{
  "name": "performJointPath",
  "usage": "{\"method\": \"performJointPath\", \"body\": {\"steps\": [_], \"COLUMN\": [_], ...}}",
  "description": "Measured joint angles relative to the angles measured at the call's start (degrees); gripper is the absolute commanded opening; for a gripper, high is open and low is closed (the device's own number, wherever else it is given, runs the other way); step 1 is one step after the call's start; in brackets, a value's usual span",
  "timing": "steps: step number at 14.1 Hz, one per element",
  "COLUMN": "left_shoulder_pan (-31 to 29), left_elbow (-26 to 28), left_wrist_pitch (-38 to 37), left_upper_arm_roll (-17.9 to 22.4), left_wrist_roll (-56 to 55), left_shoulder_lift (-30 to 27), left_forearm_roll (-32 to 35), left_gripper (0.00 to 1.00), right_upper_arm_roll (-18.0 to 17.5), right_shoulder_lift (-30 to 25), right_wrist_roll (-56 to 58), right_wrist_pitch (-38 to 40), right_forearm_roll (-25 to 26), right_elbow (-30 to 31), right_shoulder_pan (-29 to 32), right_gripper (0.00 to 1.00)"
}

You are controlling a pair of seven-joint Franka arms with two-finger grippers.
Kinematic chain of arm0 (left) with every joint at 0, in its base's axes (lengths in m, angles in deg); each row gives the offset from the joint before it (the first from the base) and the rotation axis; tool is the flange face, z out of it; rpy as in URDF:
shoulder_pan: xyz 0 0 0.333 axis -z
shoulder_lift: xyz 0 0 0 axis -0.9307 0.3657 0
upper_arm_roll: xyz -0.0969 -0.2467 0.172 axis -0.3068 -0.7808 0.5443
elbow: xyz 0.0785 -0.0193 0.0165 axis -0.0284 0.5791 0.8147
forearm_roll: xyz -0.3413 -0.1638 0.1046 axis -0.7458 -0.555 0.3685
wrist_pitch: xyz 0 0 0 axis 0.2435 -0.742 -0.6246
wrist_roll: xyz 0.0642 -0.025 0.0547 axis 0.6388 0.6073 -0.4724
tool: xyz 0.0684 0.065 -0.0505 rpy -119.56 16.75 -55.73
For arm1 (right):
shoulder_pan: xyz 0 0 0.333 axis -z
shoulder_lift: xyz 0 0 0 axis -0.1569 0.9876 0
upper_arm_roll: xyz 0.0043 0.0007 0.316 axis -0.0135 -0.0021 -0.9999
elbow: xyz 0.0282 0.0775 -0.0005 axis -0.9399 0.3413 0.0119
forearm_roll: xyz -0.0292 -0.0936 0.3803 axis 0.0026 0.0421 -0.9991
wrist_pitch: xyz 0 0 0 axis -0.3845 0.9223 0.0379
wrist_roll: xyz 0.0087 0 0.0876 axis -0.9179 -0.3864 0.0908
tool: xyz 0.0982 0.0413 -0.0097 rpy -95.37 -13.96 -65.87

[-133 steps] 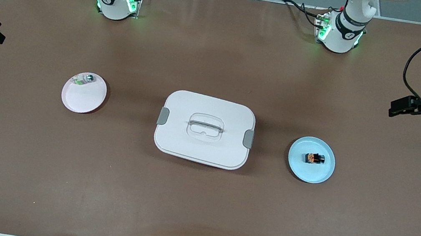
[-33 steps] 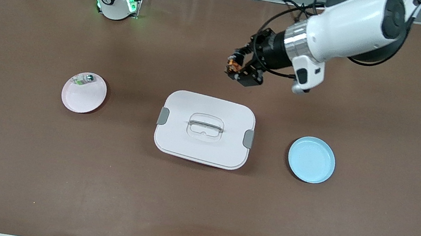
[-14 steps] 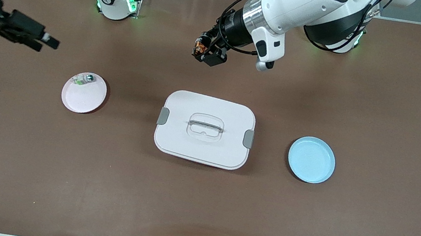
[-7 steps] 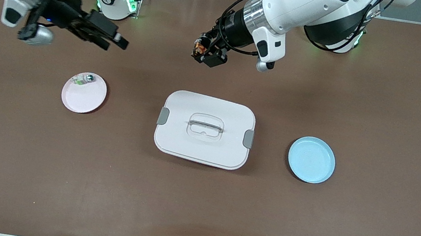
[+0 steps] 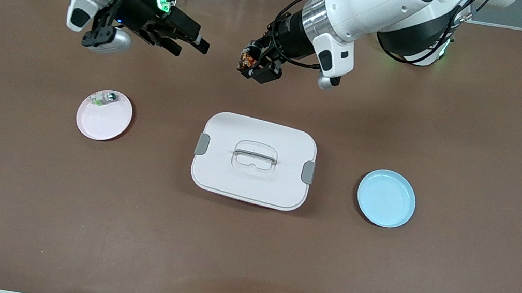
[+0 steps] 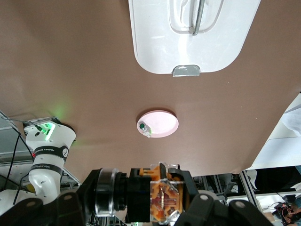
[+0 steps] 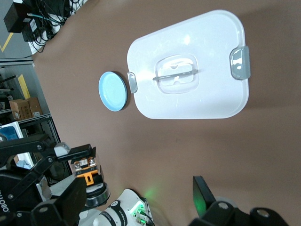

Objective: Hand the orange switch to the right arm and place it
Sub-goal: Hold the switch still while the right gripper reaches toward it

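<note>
My left gripper (image 5: 253, 65) is shut on the orange switch (image 5: 245, 59) and holds it in the air over bare table, between the white box and the arms' bases. In the left wrist view the switch (image 6: 160, 197) sits crosswise between the black fingers, amber block and black body showing. My right gripper (image 5: 194, 45) is open and empty, level with the switch, its fingers pointing toward it with a gap between. In the right wrist view the switch (image 7: 87, 168) shows just off one side of my right gripper (image 7: 138, 186).
A white lidded box (image 5: 253, 161) with a clear handle sits mid-table. A pink plate (image 5: 106, 130) with a small whitish-green part (image 5: 103, 98) lies toward the right arm's end. A blue plate (image 5: 386, 198) lies toward the left arm's end.
The right arm has swung in from the table's end toward the left gripper, its fingers open. The left gripper has held still with the switch for the last second.
</note>
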Motion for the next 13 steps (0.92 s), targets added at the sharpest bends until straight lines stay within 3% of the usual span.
{"method": "performJointPath", "body": {"steps": [7, 13], "left_shoulder_pan": [0.0, 0.0], "left_elbow": [0.0, 0.0], "left_wrist_pitch": [0.8, 1.5], "left_upper_arm_roll": [0.0, 0.0], "left_wrist_roll": [0.0, 0.0], "left_shoulder_lift": [0.0, 0.0], "left_forearm_roll": [0.0, 0.0], "left_gripper": [0.28, 0.28], "right_upper_arm_roll": [0.0, 0.0], "right_shoulder_lift": [0.6, 3.6], "right_wrist_roll": [-3.7, -7.2], "right_wrist_pitch": [-6.6, -12.2], "right_forearm_roll": [0.3, 4.1], "right_elbow": [-0.8, -0.8], "right_shoulder_pan": [-5.7, -9.8], "right_gripper": [1.00, 1.00]}}
